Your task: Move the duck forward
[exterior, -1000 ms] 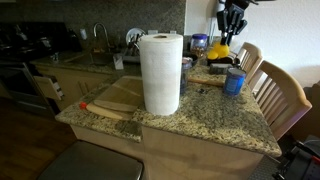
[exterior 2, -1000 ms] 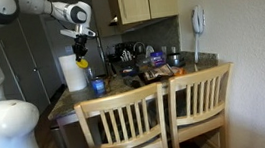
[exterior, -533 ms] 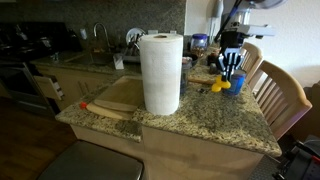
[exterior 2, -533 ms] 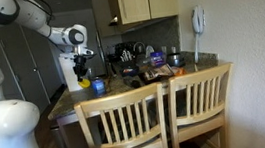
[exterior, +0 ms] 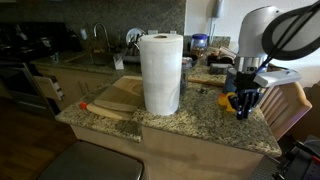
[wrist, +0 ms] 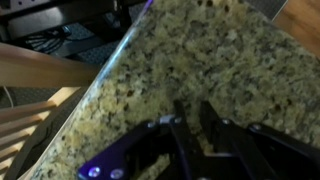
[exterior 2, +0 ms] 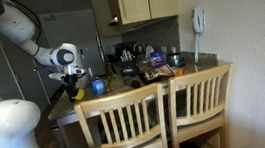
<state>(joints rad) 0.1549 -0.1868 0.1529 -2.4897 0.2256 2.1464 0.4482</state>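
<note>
The small yellow-orange duck (exterior: 240,103) sits beside my gripper's fingers, on the granite counter (exterior: 200,125) near its edge by the chairs. My gripper (exterior: 243,100) points down and is opening beside the duck. In the other exterior view the gripper (exterior 2: 74,90) hangs low over the counter's corner, with a bit of yellow duck (exterior 2: 75,94) at its tips. In the wrist view the fingers (wrist: 193,125) are close together over the speckled granite (wrist: 200,50); the duck itself is not clear there.
A tall paper towel roll (exterior: 160,72) stands mid-counter beside a wooden cutting board (exterior: 115,98). A blue cup (exterior 2: 98,86) is next to the gripper. Wooden chairs (exterior: 285,95) (exterior 2: 128,120) line the counter edge. Clutter and a sink fill the back.
My gripper has carried the duck down from high above the counter and toward the edge by the chairs, past the blue cup. The duck now sits on the granite.
</note>
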